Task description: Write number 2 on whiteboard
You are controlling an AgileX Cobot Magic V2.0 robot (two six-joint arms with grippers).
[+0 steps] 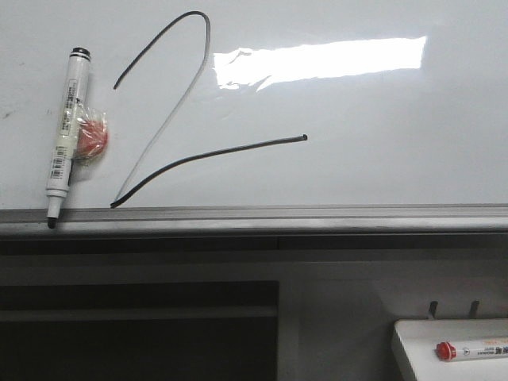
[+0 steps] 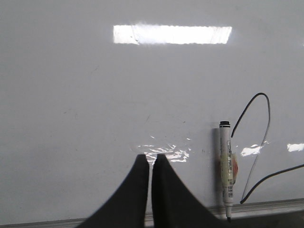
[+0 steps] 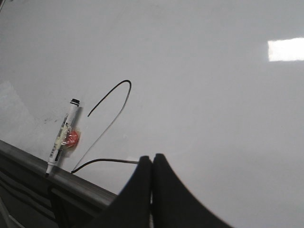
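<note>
The whiteboard (image 1: pixel 381 119) fills the front view, glossy white with a bright glare and a grey bottom rail (image 1: pixel 317 213). The number 2 (image 1: pixel 238 148) is drawn on it in a thin dark line, with a hooked top and a long tail running right. A white marker (image 1: pixel 67 127) with a red lump taped to it stands tip-down on the rail, left of the 2. My left gripper (image 2: pixel 150 156) is shut and holds nothing, facing bare board left of the marker (image 2: pixel 227 166). My right gripper (image 3: pixel 152 156) is shut and holds nothing, its tips over the end of the 2's tail (image 3: pixel 102 160). Neither gripper shows in the front view.
A small white tray (image 1: pixel 413 337) sits at the lower right below the board, with a red-capped marker (image 1: pixel 472 349) lying in it. A dark panel lies under the rail at the lower left.
</note>
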